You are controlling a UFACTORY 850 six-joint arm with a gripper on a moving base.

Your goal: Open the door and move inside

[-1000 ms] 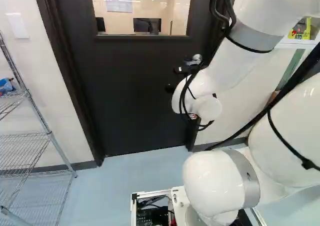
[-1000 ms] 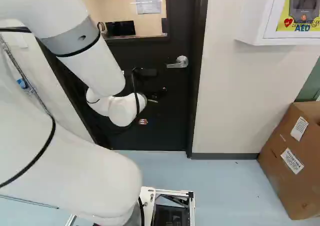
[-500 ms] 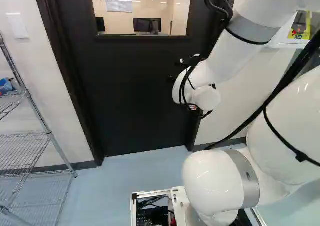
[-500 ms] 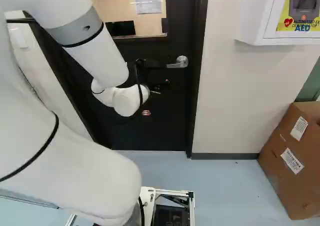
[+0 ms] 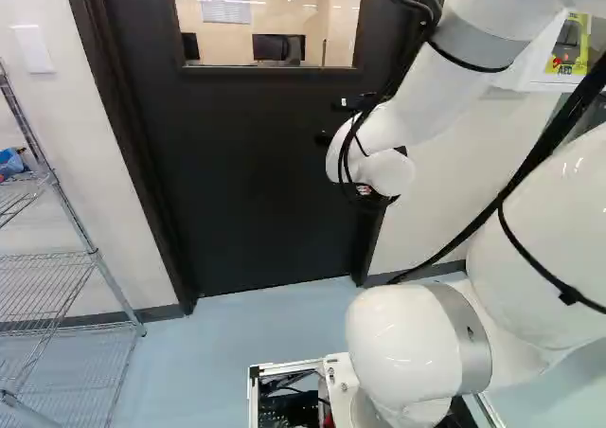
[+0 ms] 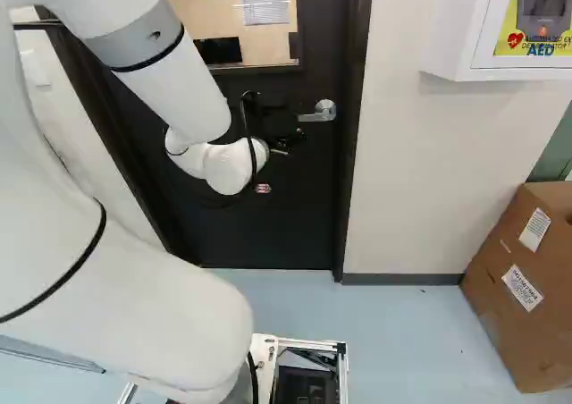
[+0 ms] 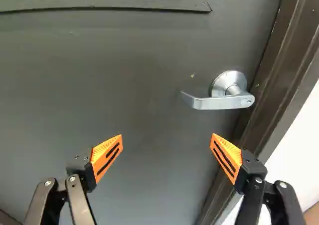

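Gripper: the black two-fingered gripper (image 5: 333, 122) with orange pads (image 7: 106, 155) was spread wide, nothing between its fingers; in the left base view it was right of centre, in front of the door.
Handle: the silver metal lever handle (image 7: 217, 103) lay ahead of the gripper (image 7: 166, 137) and apart from it, nearer the finger on the door frame's side; its lever was level, its free end pointing away from the frame. In the right base view it was at upper centre.
Door: the dark, flat-faced door (image 5: 246, 182) filled the upper middle of the left base view and stood closed in its dark door frame (image 6: 354, 154).
Window: a pale-lit glass window (image 5: 331, 11) was set in the door at the top of that view, a black monitor (image 5: 275, 47) visible through it.
Arm: the glossy white arm (image 6: 170, 82) reached in from the upper left of the right base view.
Shelf: a silver wire shelf (image 5: 47, 256) stood at the left of the left base view.
Cabinet: a white wall cabinet (image 6: 447, 42) was at the upper right of the right base view.
Box: a brown cardboard box (image 6: 505, 332) was at its lower right.
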